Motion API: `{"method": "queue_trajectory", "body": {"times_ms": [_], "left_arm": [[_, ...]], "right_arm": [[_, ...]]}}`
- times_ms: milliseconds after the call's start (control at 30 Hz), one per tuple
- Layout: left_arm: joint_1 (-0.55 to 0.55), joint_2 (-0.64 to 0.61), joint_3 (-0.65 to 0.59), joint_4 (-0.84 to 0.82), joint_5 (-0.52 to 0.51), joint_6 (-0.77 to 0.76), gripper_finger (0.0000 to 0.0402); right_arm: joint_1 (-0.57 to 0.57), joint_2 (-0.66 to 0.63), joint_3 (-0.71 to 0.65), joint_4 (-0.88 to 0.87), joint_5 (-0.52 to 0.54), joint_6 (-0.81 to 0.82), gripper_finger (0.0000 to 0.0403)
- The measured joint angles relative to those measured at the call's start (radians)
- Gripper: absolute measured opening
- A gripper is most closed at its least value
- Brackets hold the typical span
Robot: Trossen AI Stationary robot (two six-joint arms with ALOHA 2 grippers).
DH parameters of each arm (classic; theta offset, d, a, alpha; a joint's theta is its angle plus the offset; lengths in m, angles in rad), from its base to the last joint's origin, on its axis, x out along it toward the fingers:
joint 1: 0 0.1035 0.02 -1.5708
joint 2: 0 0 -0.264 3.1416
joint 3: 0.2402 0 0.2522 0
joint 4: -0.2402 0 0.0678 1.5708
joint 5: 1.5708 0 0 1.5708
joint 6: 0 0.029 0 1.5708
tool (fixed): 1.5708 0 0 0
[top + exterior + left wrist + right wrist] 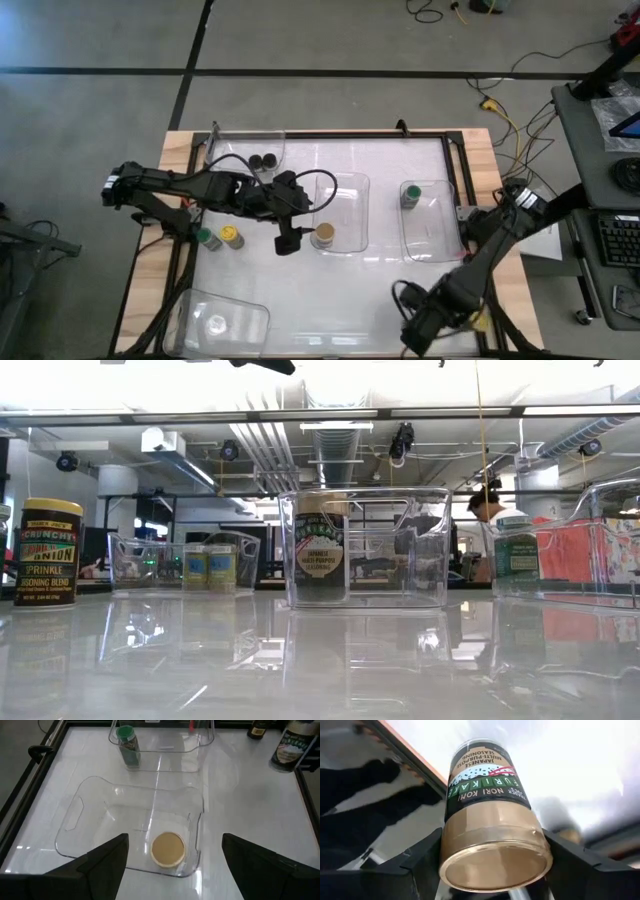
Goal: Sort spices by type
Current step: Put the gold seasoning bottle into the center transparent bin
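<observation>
White table [300, 300], clear bins on it. Right gripper [492, 870] at the near right corner is clamped on a tan-lidded furikake jar [490, 820], long axis pointing out from the gripper. Its match, the tan-lidded jar [168, 849], stands in the centre bin [100, 820], directly under the wide-open left gripper [172, 862]. Delivery lies leftward and away.

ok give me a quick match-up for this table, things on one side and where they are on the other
Things:
1. black-lid jars
2. yellow-lid jar
3. furikake jar
4. left hand

Places:
a. between the right hand's fingers
b. open, above the middle bin
c. in the far left corner bin
d. on the bare table, beside a green-lid jar

Pairs: 1-c, 2-d, 3-a, 4-b
</observation>
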State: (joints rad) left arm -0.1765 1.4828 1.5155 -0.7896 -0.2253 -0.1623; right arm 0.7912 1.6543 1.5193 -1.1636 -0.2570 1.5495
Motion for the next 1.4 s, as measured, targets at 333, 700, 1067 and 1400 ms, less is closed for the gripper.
{"method": "queue_trajectory", "body": {"times_ms": [333,700,1067,1400], "left_arm": [[-0.004,-0.104,0.008,-0.111,-0.002,-0.029,0.0304],[-0.004,-0.19,0.007,-0.213,-0.004,-0.123,0.0304],[-0.004,-0.193,0.006,-0.269,-0.004,-0.211,0.0304],[-0.004,-0.193,0.006,-0.247,-0.005,-0.247,0.0304]], "right_arm": [[-0.156,0.061,0.172,-0.111,0.135,-0.5,0.0273],[-0.226,0.326,0.557,-0.364,0.317,-0.925,0.0273],[-0.229,0.449,0.819,-0.406,0.621,-1.293,0.0274],[-0.241,0.449,0.837,-0.409,0.809,-1.477,0.0273]]}}
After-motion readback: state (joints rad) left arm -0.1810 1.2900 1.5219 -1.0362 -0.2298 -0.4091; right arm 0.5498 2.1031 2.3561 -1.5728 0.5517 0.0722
